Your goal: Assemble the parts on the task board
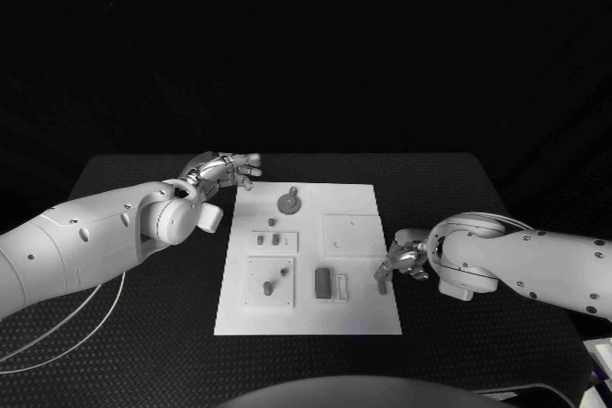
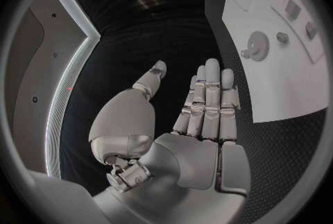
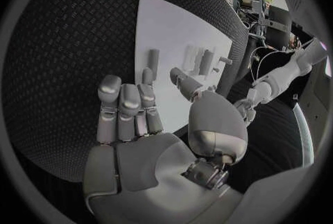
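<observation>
Parts (image 1: 289,202) lie scattered on the white task board (image 1: 357,315) in the middle of the black worktop (image 1: 459,337). The left robot hand (image 1: 225,172) hovers off the board's far left corner, fingers straight, holding nothing. The right robot hand (image 1: 398,259) sits at the board's right edge, just beside a small part lying flat, fingers apart and empty.

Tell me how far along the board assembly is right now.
Early, by the look of it. Done: nothing clearly assembled; whether any part is seated I cannot tell. The gear-like part and the grey bars lie on the task board. In hand: nothing; the left hand is open off the board's far corner, the right hand is open, beside a small grey part. Left: picking and fitting the parts.
</observation>
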Robot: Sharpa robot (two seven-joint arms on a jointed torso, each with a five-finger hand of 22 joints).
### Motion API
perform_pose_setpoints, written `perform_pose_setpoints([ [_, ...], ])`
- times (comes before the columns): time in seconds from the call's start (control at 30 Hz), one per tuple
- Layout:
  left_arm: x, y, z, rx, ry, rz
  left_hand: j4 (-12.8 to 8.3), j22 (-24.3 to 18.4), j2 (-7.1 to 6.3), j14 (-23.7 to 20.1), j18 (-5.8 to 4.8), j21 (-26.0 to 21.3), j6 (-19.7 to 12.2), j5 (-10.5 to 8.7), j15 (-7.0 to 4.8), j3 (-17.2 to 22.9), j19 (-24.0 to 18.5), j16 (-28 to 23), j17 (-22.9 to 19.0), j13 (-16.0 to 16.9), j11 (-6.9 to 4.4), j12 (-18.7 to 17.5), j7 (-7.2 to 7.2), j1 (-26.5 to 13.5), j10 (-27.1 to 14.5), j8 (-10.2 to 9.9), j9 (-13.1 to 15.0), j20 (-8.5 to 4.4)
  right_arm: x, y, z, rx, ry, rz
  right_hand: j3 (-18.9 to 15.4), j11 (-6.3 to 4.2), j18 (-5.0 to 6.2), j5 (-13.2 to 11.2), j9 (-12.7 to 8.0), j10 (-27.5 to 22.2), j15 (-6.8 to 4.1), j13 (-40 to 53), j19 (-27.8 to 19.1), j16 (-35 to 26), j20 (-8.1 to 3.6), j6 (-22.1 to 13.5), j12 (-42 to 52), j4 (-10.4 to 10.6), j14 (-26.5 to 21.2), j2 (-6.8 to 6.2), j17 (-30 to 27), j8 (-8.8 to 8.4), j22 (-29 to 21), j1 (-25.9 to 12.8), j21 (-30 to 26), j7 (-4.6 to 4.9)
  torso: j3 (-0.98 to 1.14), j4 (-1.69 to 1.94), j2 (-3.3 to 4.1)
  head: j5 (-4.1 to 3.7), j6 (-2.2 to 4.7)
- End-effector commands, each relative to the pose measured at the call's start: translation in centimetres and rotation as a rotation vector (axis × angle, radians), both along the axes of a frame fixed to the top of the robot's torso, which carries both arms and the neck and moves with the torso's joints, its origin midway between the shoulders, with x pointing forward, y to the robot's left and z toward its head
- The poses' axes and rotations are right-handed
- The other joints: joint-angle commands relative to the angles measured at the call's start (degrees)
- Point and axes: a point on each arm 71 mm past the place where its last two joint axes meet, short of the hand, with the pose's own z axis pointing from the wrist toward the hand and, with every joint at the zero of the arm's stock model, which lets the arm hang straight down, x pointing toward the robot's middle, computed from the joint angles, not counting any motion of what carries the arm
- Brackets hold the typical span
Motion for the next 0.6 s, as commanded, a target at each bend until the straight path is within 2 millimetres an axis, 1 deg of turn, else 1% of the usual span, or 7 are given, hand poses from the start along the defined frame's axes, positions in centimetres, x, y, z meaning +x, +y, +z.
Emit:
perform_pose_setpoints([
  [0.03, 0.0, -0.2, 0.1, -0.006, -0.010, -0.012, 0.19, 0.06, -0.08, 0.00, 0.83, -0.33, 0.15, -0.21, 0.07, -0.11, 0.09, -0.26, 0.10, 0.07, -0.06, 0.22, -0.35, -0.42, 0.25, 0.38, 0.06, -0.16, -0.1, 0.0, -0.5, -0.033, -0.003, 0.020, -0.25, -0.13, 2.74, -0.33, 0.10, 0.39, -0.13, 0.06, 0.05, -0.22, 0.47, 0.46, 0.16, 0.61, 0.40, -0.21, -0.02, 0.21, -0.08, -0.24, 0.24, 0.00, -0.06, -0.06, -0.03, 0.20, -0.16],
  [0.1, 0.0, -0.1, 0.1, -0.005, -0.011, -0.009, 0.20, 0.07, -0.07, 0.00, 0.83, -0.33, 0.16, -0.21, 0.07, -0.11, 0.09, -0.27, 0.10, 0.06, -0.06, 0.21, -0.36, -0.42, 0.24, 0.39, 0.06, -0.16, -0.3, 0.0, -0.8, -0.042, -0.006, 0.026, -0.56, -0.14, 2.74, -0.33, 0.12, 0.35, -0.14, 0.02, 0.01, -0.29, 0.53, 0.46, 0.06, 0.58, 0.37, 0.11, -0.06, 0.17, -0.07, -0.49, 0.28, -0.01, -0.05, -0.07, -0.04, 0.36, -0.14],
  [0.17, 0.0, 0.1, 0.1, -0.003, -0.011, -0.006, 0.20, 0.08, -0.03, 0.00, 0.83, -0.33, 0.17, -0.20, 0.07, -0.10, 0.10, -0.27, 0.11, 0.06, -0.06, 0.20, -0.36, -0.41, 0.23, 0.40, 0.06, -0.17, -0.3, 0.2, -1.2, -0.051, -0.009, 0.037, -0.76, -0.14, 2.74, -0.33, 0.13, 0.31, -0.14, 0.00, -0.03, -0.34, 0.56, 0.46, -0.01, 0.53, 0.34, 0.31, -0.09, 0.14, -0.06, -0.64, 0.31, -0.02, -0.04, -0.05, -0.06, 0.37, -0.14],
  [0.43, -0.1, 0.0, 0.1, -0.004, -0.008, -0.010, 0.19, 0.11, 0.00, 0.01, 0.82, -0.34, 0.16, -0.21, 0.07, -0.12, 0.10, -0.28, 0.14, 0.05, -0.05, 0.18, -0.37, -0.42, 0.20, 0.41, 0.06, -0.18, -0.8, 1.0, -2.2, -0.071, -0.015, 0.073, -0.95, -0.14, 2.74, -0.33, 0.14, 0.21, -0.14, -0.08, -0.08, -0.43, 0.58, 0.45, -0.14, 0.42, 0.27, 0.40, -0.17, 0.11, -0.05, -0.73, 0.32, -0.02, -0.02, -0.03, -0.03, 0.56, -0.39],
  [0.6, -0.1, 0.1, 0.1, -0.004, -0.007, -0.010, 0.19, 0.13, 0.00, 0.01, 0.82, -0.35, 0.16, -0.21, 0.07, -0.14, 0.11, -0.28, 0.15, 0.05, -0.05, 0.17, -0.37, -0.44, 0.18, 0.41, 0.06, -0.18, -0.9, 1.4, -2.6, -0.076, -0.020, 0.085, -1.03, -0.15, 2.74, -0.33, 0.15, 0.18, -0.15, -0.09, -0.14, -0.46, 0.59, 0.46, -0.22, 0.21, 0.28, 0.67, -0.15, 0.07, -0.05, -0.64, 0.33, -0.03, -0.04, -0.04, 0.00, 0.65, -0.51],
])
